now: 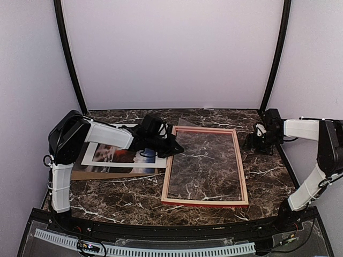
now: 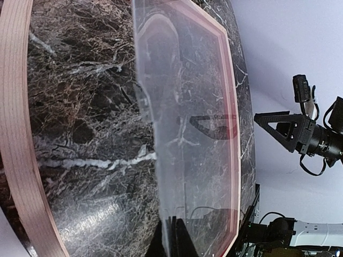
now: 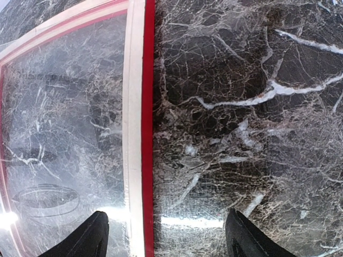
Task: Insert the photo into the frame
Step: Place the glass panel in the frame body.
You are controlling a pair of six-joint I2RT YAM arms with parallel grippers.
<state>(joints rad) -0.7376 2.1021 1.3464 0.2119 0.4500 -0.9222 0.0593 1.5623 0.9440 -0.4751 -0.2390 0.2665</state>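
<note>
The frame (image 1: 203, 202) lies flat at the table's centre, pale wood side up with red showing at its edges. My left gripper (image 1: 174, 149) is by its left rail, shut on the edge of the clear pane (image 2: 187, 134). The pane stands tilted up from that side in the left wrist view, with the left gripper (image 2: 174, 238) pinching its near edge. The photo (image 1: 123, 155) lies left of the frame under my left arm, inside a white mat (image 1: 91, 155). My right gripper (image 1: 257, 140) hangs open just outside the right rail (image 3: 136, 107), its fingers (image 3: 94, 238) straddling rail and table.
A brown cardboard backing board (image 1: 96, 174) lies under the mat and photo at the left. The table is dark marble (image 1: 268, 171), with white walls and black posts at the back corners. The right arm's gripper (image 2: 292, 131) shows beyond the pane in the left wrist view.
</note>
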